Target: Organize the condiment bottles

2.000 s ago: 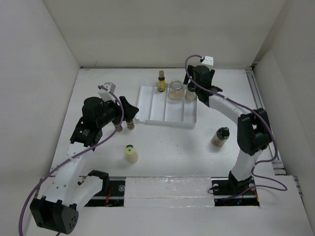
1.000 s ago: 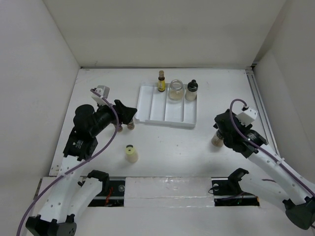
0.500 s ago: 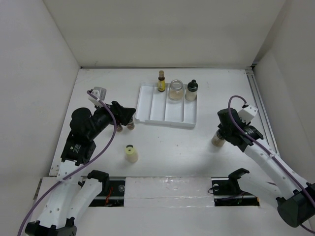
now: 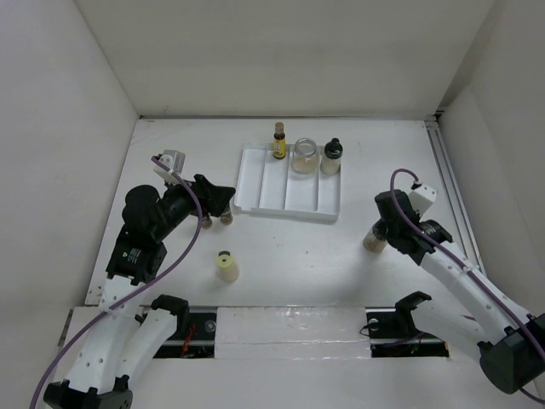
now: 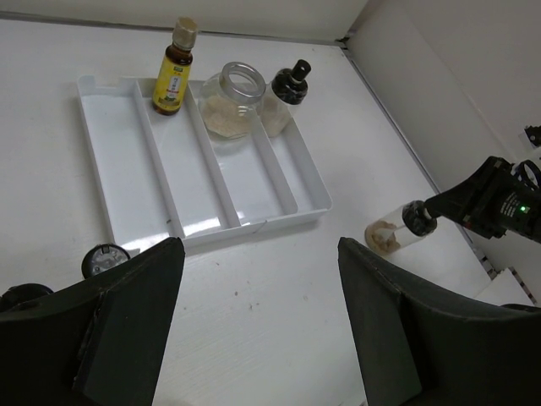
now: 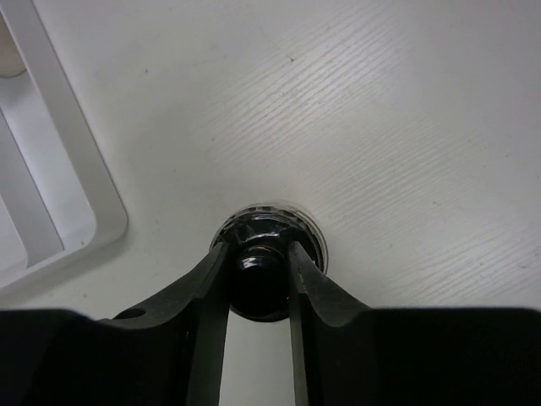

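**Operator:** Report the left side: materials and hand state.

**Technician:** A plain white panel wall (image 4: 51,128) bounds the matte white table (image 4: 289,256). The left gripper (image 5: 260,271) has its black fingers spread wide and holds nothing. Close by it are two brown shakers (image 4: 226,218) with round black caps, just beside the tray's near left corner. A squat cream bottle (image 4: 226,267) stands alone nearer the arm bases, with open table all round it.

**Operator:** Centre?

**Technician:** The tray (image 4: 254,181) is glossy white plastic and rectangular, with a raised rim and three ridges forming four lanes. Three items stand at its far end:
- Lane two: a slim yellow bottle (image 5: 172,72).
- Lane three: a wide clear jar (image 5: 232,100).
- Lane four: a pale black-capped bottle (image 5: 286,93).

The first lane and the near halves of the others are bare.

**Operator:** Right side?

**Technician:** The tan shaker (image 4: 371,242) is on open table, well apart from the tray's right rim. The right gripper (image 6: 258,279) pinches the shaker's black cap between both fingers. Whether its base sits flat cannot be told. The tabletop shows fine parallel grain here. A rail (image 4: 447,187) runs along the right edge, beside the wall.
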Available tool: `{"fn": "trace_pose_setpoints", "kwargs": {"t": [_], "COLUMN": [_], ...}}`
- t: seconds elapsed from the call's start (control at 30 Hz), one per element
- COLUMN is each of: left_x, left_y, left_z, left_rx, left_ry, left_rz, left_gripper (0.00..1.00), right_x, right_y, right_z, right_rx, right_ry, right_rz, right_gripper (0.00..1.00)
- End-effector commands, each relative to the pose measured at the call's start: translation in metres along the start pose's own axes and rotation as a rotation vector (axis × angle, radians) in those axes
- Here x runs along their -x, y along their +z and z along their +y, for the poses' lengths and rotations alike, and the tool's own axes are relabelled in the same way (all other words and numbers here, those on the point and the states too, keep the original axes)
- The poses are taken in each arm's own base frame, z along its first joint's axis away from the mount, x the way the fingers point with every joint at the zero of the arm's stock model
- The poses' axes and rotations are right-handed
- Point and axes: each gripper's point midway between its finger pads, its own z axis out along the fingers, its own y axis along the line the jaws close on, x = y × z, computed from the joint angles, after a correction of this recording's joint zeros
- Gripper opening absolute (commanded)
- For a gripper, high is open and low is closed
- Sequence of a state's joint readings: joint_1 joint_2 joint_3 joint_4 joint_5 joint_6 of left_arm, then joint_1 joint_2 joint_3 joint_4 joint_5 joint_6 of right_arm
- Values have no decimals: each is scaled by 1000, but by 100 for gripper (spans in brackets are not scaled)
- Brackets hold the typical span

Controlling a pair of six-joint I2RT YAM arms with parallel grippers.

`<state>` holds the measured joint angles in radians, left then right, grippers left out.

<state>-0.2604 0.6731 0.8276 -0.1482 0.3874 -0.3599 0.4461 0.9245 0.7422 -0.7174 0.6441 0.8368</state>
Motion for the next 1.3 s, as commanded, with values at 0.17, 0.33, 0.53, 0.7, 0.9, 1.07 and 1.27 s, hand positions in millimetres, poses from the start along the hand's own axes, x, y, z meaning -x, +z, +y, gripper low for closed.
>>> {"fn": "trace_pose_setpoints", "kwargs": {"t": [0.17,0.33,0.53,0.7,0.9,1.07,1.27], "left_x": [20,17,14,14,19,18,21], "left_y": [-2,2,7,7,7,7,7], "left_z": [-12,-9,-2,2,12,21,26], "left_rx": [-37,-29,-3,20,73,101,128], "left_ry": [21,14,6,3,1,-4,-5], "left_rz": [-60,-43,-33,-34,-59,-63,-75], "left_gripper": [69,69,69,69,69,69,69], "right_x": [32,120,160,159,161,126,97], "right_y": [-15,-85,-154,-161,-145,-69,-12], "right_z": [27,85,202,306,398,456,485], "right_rx": [93,335,727,923,1022,910,831], "right_ry": [22,81,22,-90,-181,-322,-435], "right_rz": [-97,-265,-299,-284,-294,-299,-330], "right_gripper": [18,17,19,19,19,19,19]}}
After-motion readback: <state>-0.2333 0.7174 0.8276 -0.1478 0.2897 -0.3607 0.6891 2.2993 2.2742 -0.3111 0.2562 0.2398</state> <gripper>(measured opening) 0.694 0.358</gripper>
